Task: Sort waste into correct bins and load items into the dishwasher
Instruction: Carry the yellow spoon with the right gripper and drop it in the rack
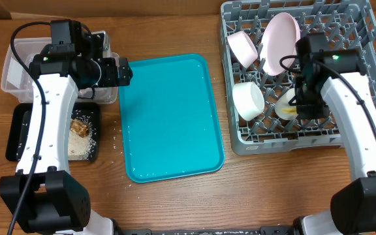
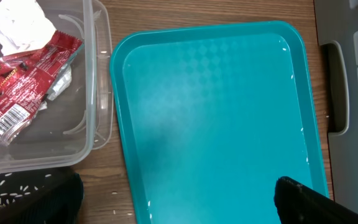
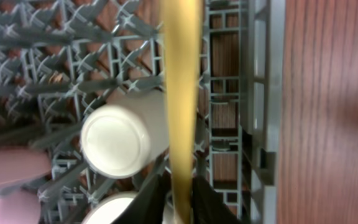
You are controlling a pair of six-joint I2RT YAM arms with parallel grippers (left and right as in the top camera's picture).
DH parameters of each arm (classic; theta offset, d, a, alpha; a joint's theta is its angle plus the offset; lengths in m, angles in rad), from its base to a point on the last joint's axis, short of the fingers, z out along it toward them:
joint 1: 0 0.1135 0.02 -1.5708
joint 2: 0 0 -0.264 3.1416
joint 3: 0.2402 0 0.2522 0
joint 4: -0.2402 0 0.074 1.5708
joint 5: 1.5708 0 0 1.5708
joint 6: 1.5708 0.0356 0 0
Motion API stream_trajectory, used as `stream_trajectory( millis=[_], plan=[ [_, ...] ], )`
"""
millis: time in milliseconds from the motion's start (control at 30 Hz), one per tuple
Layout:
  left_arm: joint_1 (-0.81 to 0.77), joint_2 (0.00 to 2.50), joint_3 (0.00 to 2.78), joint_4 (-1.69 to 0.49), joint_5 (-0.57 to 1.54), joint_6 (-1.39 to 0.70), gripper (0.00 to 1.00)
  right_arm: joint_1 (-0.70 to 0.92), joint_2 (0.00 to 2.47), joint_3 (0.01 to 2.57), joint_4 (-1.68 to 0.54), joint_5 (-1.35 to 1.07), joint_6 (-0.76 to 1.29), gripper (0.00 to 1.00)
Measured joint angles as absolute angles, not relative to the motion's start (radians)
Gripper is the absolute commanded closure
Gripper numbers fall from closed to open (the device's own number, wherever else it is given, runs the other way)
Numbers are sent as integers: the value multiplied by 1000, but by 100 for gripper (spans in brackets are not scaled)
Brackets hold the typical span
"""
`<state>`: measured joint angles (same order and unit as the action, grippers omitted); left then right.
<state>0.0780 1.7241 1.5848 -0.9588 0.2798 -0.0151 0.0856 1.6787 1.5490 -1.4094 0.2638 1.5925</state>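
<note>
My right gripper (image 3: 180, 202) is shut on the rim of a yellow plate (image 3: 182, 87), held on edge over the grey dishwasher rack (image 3: 229, 68). In the overhead view the plate (image 1: 284, 102) sits at the rack's front middle under my right gripper (image 1: 296, 108). My left gripper (image 2: 179, 208) is open and empty above the teal tray (image 2: 216, 106), near its left edge; in the overhead view the gripper (image 1: 124, 70) is beside the clear bin (image 1: 18, 52). The bin holds a red wrapper (image 2: 11, 87) and white tissue (image 2: 17, 25).
The rack (image 1: 364, 39) also holds a pink bowl (image 1: 243, 47), a pink plate (image 1: 281, 40) and a white cup (image 1: 248, 99), which also shows in the right wrist view (image 3: 117, 140). A black tray (image 1: 18, 130) with food scraps lies front left. Rice grains dot the wood.
</note>
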Motion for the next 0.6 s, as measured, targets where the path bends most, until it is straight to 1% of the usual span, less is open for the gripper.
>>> stream_trajectory(
  millis=[133, 167, 267, 300, 467, 500, 533, 567, 600],
  plan=[
    [78, 1724, 1585, -958, 279, -15, 0, 86, 1679, 1492, -1329, 262, 1596, 80],
    [78, 1724, 1585, -958, 280, -15, 0, 86, 1679, 1478, -1300, 262, 1591, 78],
    [78, 1724, 1585, -958, 279, -15, 0, 86, 1679, 1445, -1254, 262, 1575, 62],
    [78, 1724, 1585, -959, 279, -15, 0, 86, 1679, 1439, -1248, 262, 1568, 60],
    [78, 1724, 1585, -958, 279, -15, 0, 86, 1679, 1432, -1239, 259, 1491, 59],
    [78, 1724, 1585, -959, 279, -15, 0, 86, 1679, 1433, -1241, 259, 1460, 57],
    [78, 1724, 1585, -958, 279, -15, 0, 86, 1678, 1435, -1242, 259, 1427, 46],
    [78, 1724, 1585, -958, 279, -15, 0, 86, 1674, 1441, -1242, 257, 1380, 22],
    [78, 1724, 1585, -959, 279, -15, 0, 86, 1672, 1445, -1243, 259, 1344, 12]
  ],
)
